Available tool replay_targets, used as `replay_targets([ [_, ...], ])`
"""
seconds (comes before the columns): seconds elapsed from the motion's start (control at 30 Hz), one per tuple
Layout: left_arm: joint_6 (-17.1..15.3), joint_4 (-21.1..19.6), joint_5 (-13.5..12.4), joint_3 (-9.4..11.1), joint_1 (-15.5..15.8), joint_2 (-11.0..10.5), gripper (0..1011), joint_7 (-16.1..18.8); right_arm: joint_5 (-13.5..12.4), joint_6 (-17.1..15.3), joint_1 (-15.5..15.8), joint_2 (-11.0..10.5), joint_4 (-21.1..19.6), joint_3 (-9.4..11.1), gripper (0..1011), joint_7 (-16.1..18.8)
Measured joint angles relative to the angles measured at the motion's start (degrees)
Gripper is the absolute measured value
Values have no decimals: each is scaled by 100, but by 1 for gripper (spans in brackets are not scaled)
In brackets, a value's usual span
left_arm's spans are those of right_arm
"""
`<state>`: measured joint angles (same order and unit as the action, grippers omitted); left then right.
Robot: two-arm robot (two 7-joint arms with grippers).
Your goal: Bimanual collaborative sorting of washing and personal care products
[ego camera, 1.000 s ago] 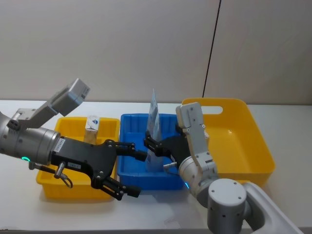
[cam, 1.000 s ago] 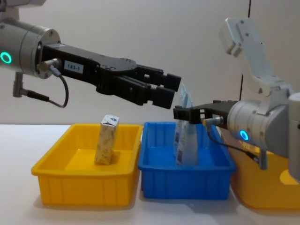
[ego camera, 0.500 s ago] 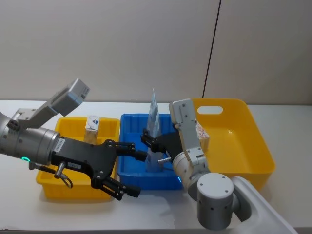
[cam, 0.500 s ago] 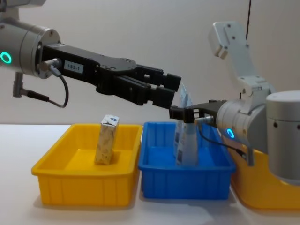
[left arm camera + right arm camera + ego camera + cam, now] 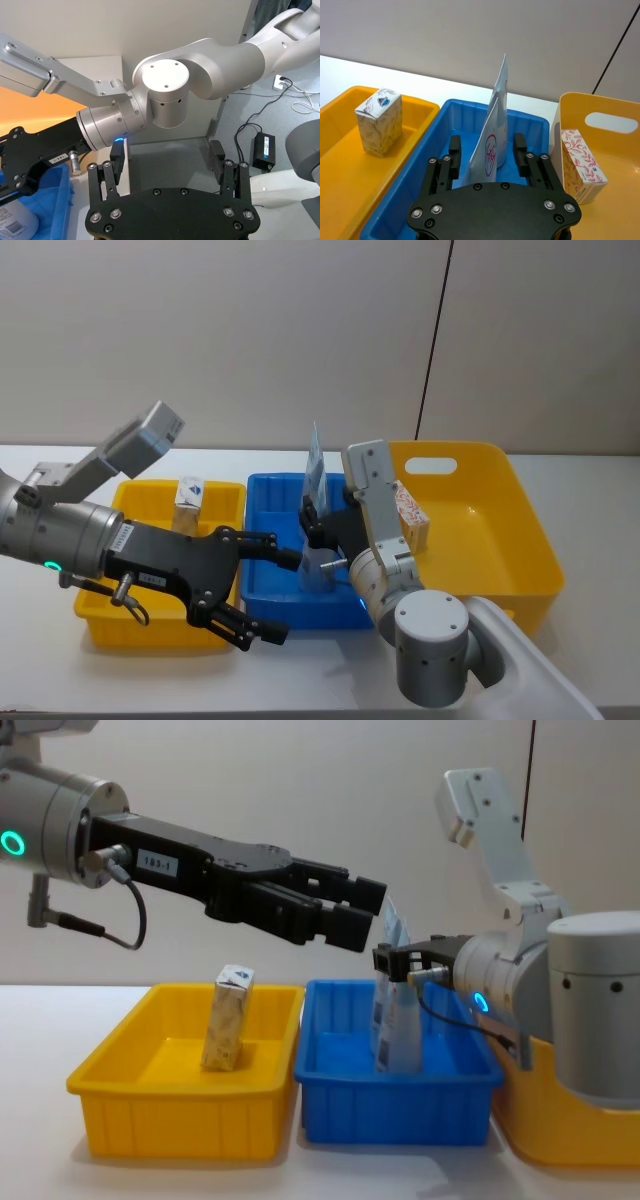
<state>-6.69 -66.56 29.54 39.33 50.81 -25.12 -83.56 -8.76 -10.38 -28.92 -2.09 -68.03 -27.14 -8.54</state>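
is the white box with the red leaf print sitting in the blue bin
No: the white box with red leaf print stands in the big yellow bin, while the blue bin holds the pale blue tubes.

Two pale blue tubes [image 5: 317,502] upright in blue bin [image 5: 268,585], right pincer [image 5: 318,533] beside them

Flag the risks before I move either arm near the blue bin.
The two tubes stand upright between the open right gripper fingers; a sideways nudge could tip them over in the blue bin. The open left gripper hovers close above that bin beside the right one, so the two could collide if either swings across.
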Motion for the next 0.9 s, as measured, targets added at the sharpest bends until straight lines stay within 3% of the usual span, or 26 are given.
replay_targets([
  [0.57, 0, 0, 0, 0, 0, 0, 1001, 0, 84, -49, 13, 35, -17, 56, 72, 15],
  [0.7, 0, 0, 0, 0, 0, 0, 1001, 0, 87, -52, 29, 32, -44, 74, 3, 41],
  [0.9, 0, 0, 0, 0, 0, 0, 1001, 0, 87, -59, 68, 17, -118, 112, 0, 86],
])
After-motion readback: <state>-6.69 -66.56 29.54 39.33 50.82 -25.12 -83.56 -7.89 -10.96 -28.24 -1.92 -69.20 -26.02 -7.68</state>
